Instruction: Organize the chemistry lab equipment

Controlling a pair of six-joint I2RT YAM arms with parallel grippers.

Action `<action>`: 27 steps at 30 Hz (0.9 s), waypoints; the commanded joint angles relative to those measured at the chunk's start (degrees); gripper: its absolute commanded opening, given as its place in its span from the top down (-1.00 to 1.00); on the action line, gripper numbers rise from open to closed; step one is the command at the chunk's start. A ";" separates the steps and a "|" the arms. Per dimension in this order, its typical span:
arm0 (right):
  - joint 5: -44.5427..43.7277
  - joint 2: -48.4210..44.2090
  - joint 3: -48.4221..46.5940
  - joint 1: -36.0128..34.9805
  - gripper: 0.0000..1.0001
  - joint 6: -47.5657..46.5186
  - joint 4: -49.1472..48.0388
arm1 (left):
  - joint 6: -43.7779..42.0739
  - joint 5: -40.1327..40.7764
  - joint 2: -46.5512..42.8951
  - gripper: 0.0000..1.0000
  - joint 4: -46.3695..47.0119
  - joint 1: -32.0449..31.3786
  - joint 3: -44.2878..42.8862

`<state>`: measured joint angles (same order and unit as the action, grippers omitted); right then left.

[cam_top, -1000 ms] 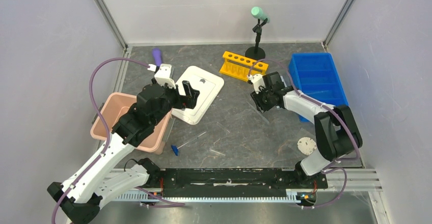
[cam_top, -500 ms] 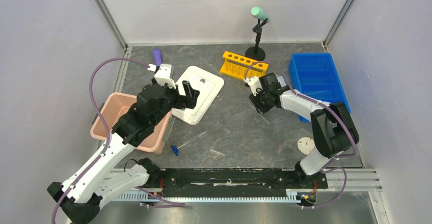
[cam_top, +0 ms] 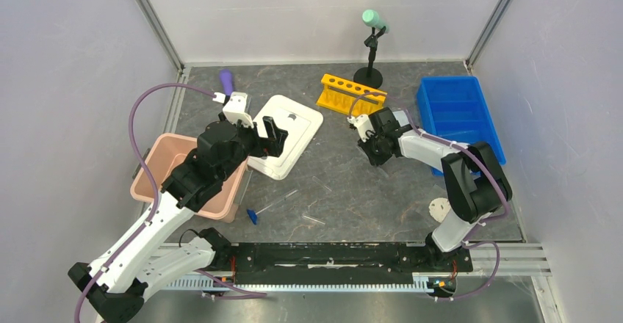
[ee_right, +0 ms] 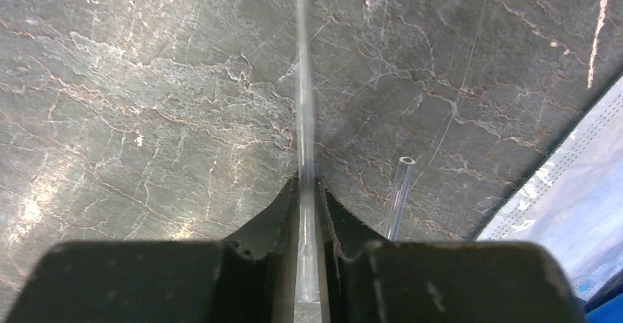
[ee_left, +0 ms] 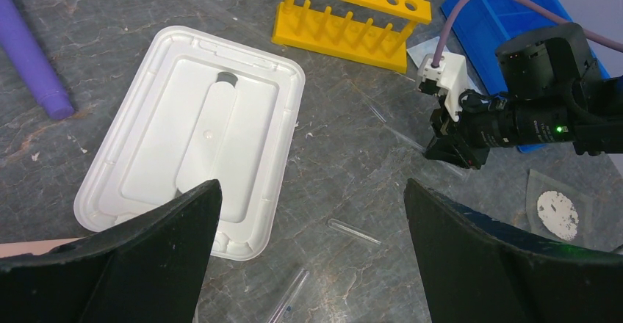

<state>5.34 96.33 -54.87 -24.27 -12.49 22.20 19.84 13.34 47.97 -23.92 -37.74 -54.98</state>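
Starting nearest the arm bases: blue-capped thin clear tube lies flat on the grey marbled table, cap end nearer the bases. Just right of it, apart: short clear tube. At the right, beside the right arm's base, sits the flat clear bag with white disc; in the top view that arm partly hides it. At the left, the pink plastic bin sits under the left forearm.

Mid-table: left gripper hangs over the near edge of the white moulded plastic tray, jaws spread wide, nothing between them. To the right of the tray, right gripper is down near the table, jaws narrowed onto a long thin clear tube. Both fingers touch its sides and the tube runs straight out ahead of them. Can't tell if it's off the table. An open-ended clear tube lies just right of the fingers, not touching. Beyond that, the edge of a pale blue textured face mask shows.

Further back: blue plastic bin at the right, yellow test-tube rack upright mid-table, purple cylinder lying left of the tray. Farthest: black stand with mint-green top by the back wall.
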 commanded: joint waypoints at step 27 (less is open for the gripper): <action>-4.81 -19.94 0.92 16.95 1.00 29.81 -15.32 | -0.95 -0.20 -0.62 -0.99 1.36 -0.15 -0.04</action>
<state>2.61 82.46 -59.02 -14.52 6.09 17.23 19.86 13.34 47.97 -23.92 -37.74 -54.98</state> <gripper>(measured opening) 0.007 0.994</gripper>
